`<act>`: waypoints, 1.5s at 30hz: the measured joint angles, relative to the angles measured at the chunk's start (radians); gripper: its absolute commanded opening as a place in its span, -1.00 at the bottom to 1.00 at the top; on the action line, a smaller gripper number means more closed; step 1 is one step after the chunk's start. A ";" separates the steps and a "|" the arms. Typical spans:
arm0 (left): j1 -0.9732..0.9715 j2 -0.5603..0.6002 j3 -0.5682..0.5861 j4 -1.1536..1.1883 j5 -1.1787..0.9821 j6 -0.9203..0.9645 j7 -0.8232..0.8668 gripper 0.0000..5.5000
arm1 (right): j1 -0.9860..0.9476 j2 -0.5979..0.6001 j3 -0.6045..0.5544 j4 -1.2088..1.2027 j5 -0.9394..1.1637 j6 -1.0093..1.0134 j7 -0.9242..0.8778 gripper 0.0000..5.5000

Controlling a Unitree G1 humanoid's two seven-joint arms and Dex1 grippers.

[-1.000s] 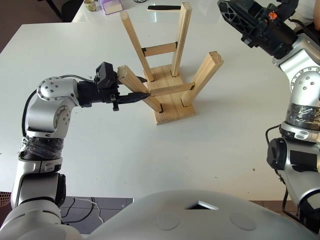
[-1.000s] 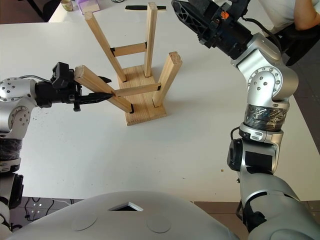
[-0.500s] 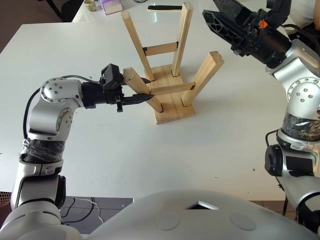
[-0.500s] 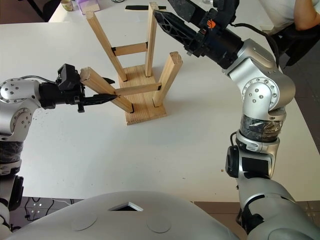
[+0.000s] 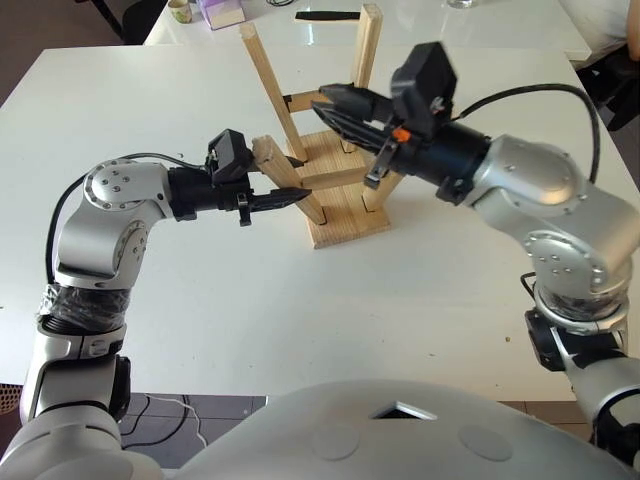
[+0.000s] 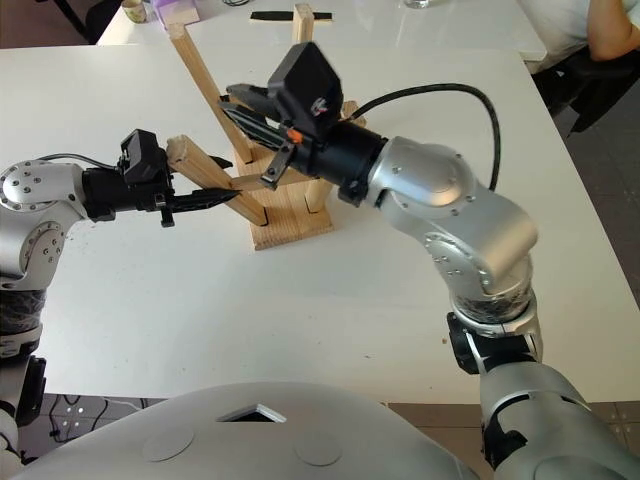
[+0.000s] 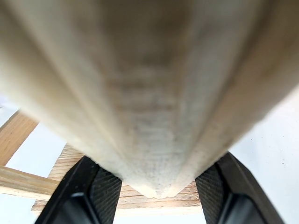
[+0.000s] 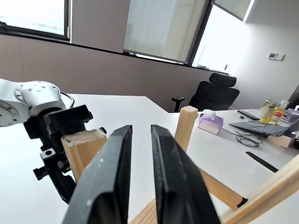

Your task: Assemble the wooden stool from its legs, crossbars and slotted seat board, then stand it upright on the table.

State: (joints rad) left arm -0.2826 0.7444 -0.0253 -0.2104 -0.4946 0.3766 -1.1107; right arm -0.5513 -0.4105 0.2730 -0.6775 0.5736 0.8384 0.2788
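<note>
The wooden stool stands upside down, its slotted seat board (image 5: 350, 226) flat on the white table and its legs pointing up. My left gripper (image 5: 284, 196) is shut on the near-left leg (image 5: 266, 153), which leans out to the left; its pads (image 7: 105, 186) press both sides of the leg (image 7: 149, 93). My right gripper (image 6: 232, 100) is nearly shut above the seat board, between the legs, with nothing between its fingers (image 8: 117, 177). Its tips point toward the far-left leg. A crossbar (image 5: 335, 179) joins the near legs, and another crossbar (image 5: 300, 100) joins the far ones.
A purple box (image 5: 222, 12), a small cup (image 5: 180, 10) and a flat black item (image 5: 328, 15) lie on the table behind. The white table (image 5: 420, 310) is bare in front of and to the right of the stool.
My right arm has swung down and left from high at the back right, to just over the upturned stool. My left gripper has kept its hold on the leg and shifted slightly right.
</note>
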 measured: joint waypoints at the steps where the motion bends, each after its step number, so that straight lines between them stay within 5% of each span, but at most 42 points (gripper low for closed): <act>1: 0.000 0.000 0.000 -0.001 0.000 0.001 0.003 -0.26 | 0.005 0.005 0.032 0.011 -0.039 -0.004 -0.012 -0.98; 9: -0.006 0.000 -0.014 -0.005 0.002 0.004 0.021 -0.26 | 0.081 -0.080 0.319 0.080 -0.305 0.020 -0.011 -1.00; 16: -0.029 -0.001 -0.041 -0.023 0.016 0.036 0.063 -0.26 | 0.080 -0.072 0.342 0.090 -0.403 0.011 0.021 -1.00; 19: -0.057 -0.002 -0.065 -0.024 0.033 0.047 0.071 -0.26 | 0.091 -0.012 0.263 0.100 -0.372 -0.001 0.028 -1.00; 24: -0.052 -0.003 -0.064 -0.029 0.032 0.043 0.074 -0.26 | -0.050 0.132 -0.114 0.094 -0.104 -0.013 0.012 -1.00; 29: -0.052 -0.006 -0.091 -0.019 0.037 0.028 0.073 -0.26 | -0.196 0.016 -0.468 0.271 0.026 -0.060 0.025 -1.00; 34: -0.053 0.002 -0.096 0.007 0.036 -0.003 0.053 -0.26 | -0.015 -0.156 -0.421 0.417 -0.173 -0.132 0.075 -1.00; 38: -0.055 0.002 -0.100 0.028 0.035 -0.033 0.038 -0.26 | 0.143 -0.140 -0.269 0.279 -0.120 -0.094 0.194 -1.00; 45: -0.052 0.028 -0.081 0.052 0.003 -0.070 -0.020 -0.26 | 0.226 -0.032 -0.327 0.115 0.042 0.065 0.081 -1.00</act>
State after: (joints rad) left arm -0.3344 0.7721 -0.1066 -0.1584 -0.4921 0.3066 -1.1307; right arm -0.3250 -0.4427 -0.0537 -0.5627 0.6157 0.9032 0.3596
